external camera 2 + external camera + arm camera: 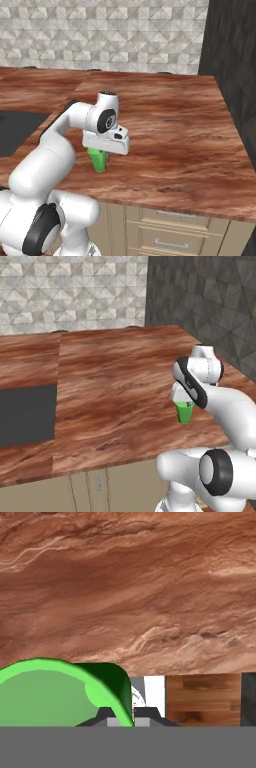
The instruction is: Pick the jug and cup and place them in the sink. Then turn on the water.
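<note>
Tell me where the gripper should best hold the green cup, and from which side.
By the rim wall, from above. The cup stands upright with its mouth open upward and has no handle, so one finger goes inside and one outside. The gripper is already shut on the rim this way.

Wooden counter [115,381], patterned tile backsplash [70,291], drawers [170,225].

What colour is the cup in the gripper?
Bright green cup, clearest in the right base view.
</note>
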